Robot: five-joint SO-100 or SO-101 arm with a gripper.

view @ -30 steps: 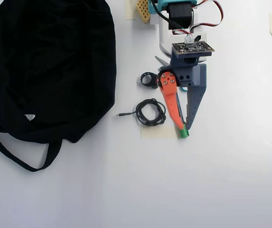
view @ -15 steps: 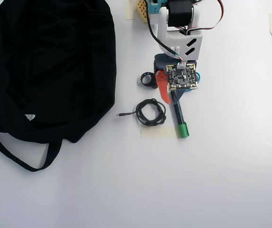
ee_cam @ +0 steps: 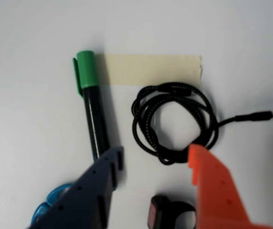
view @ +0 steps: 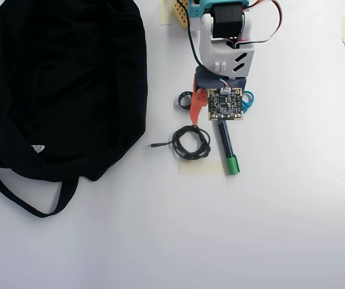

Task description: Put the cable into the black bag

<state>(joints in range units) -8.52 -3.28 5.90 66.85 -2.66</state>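
Cable [ee_cam: 174, 123]: lying on the white table [view: 292, 229] in a small loose coil, its straight tail ending in a plug and, in the overhead view [view: 190, 142], pointing toward the bag.
Gripper [ee_cam: 155, 160]: hanging over the near edge of the coil; jaws standing spread and holding nothing, the orange finger [ee_cam: 212, 186] sitting at the coil's rim, the dark blue finger [ee_cam: 96, 191] beside the marker.
Marker [ee_cam: 91, 102]: black with a green cap, lying just beside the coil.
Tape [ee_cam: 150, 69]: a pale strip stuck flat on the table, touching the coil's far side and the green cap.
Ring [ee_cam: 169, 215]: small, thick, black, showing between the two fingers.
Black bag [view: 64, 84]: slumping well apart from the coil, at the left of the overhead view, its strap [view: 21, 198] trailing below it.
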